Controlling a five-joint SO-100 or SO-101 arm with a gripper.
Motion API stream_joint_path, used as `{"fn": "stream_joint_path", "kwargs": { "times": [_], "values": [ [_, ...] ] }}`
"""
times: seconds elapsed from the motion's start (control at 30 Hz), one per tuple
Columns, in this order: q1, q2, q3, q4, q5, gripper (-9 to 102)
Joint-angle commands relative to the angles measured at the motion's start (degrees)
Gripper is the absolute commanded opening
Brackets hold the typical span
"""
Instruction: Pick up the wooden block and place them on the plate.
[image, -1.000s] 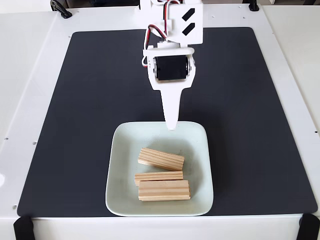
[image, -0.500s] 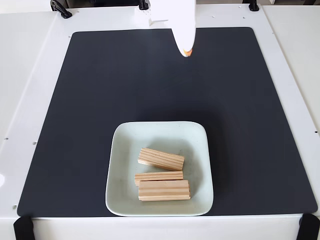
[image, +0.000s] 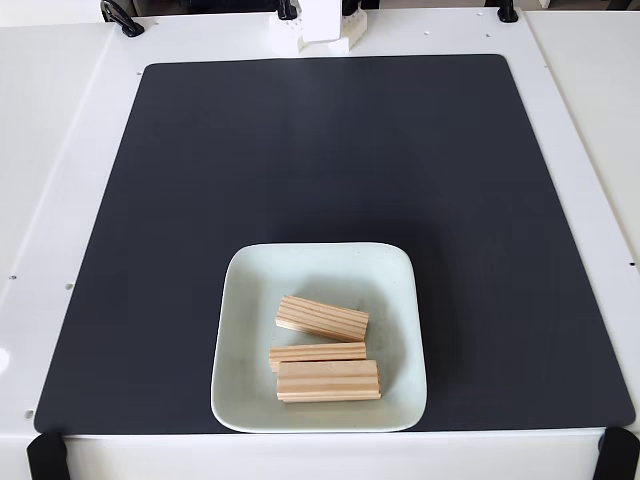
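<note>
The plate (image: 318, 340) sits on the black mat (image: 330, 160), close to the near edge of the white counter (image: 60, 150) and roughly midway between its left and right edges in the fixed view. Three wooden blocks are visible, all inside the plate's raised rim. The rear block (image: 322, 318) lies flat and is tilted, its right end angled toward the near edge. The middle block (image: 317, 352) lies just in front of it with its long axis running left to right. The front block (image: 328, 381) lies parallel to the middle one, touching or nearly touching it, and close to the plate's near rim. Whether a further block lies underneath cannot be determined. At the far edge of the counter, a white section of the arm base (image: 318, 25) is visible beyond the mat. The claw is out of the picture, its fingers together with nothing between them.
</note>
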Motion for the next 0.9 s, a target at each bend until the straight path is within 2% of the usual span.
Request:
{"fn": "stream_joint_path", "kwargs": {
  "times": [0.0, 0.6, 0.87],
  "values": [
    [0.44, 10.02, 2.46, -1.32, 2.46, -1],
    [2.46, 48.96, 21.80, -1.05, 1.93, 0],
    [6.42, 49.83, 27.60, -0.70, 2.37, 0]
  ]
}}
